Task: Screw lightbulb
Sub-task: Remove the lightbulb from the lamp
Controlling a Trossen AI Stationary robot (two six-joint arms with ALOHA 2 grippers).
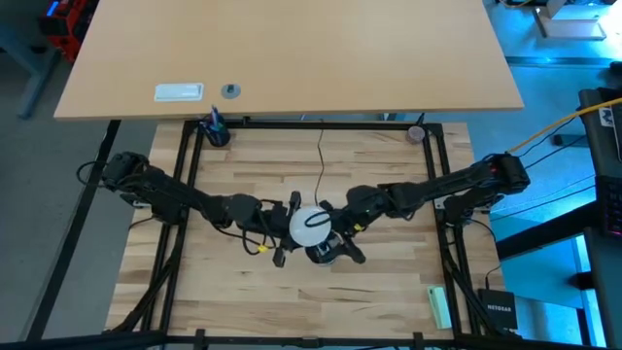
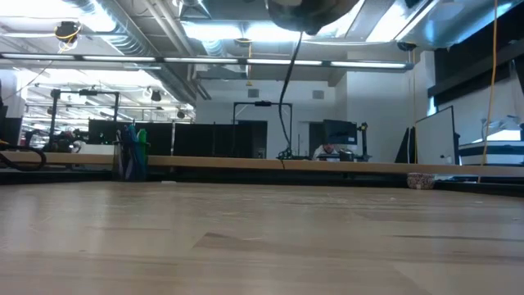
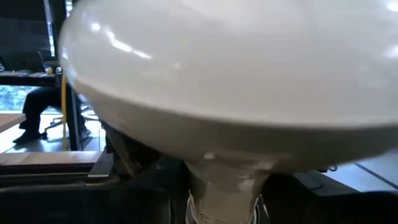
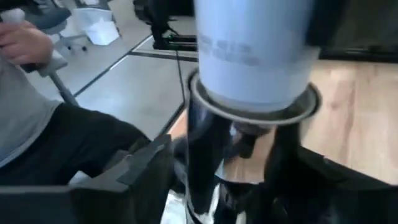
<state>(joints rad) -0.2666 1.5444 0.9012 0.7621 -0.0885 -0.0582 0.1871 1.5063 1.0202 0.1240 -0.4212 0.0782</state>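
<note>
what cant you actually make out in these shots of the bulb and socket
- Thread joint: in the high view the lightbulb covers the socket beneath, so how far it is screwed in is hidden.
- Left wrist view: the bulb's dome fills the picture, cut off by the edges, hiding the left gripper's fingers.
- Right wrist view: blurred; the socket blocks the right gripper's fingers.
- Low view: only the cord and the socket's dark underside show; the rest is cut off at the top.

You see a pale butcher-block table point(image 1: 243, 292) under the rig. On it sit a dark blue cup of pens point(image 1: 215, 130) at one far corner, a small round roll point(image 1: 416, 134) at the other, and a green block point(image 1: 439, 305) near the front right edge.
</note>
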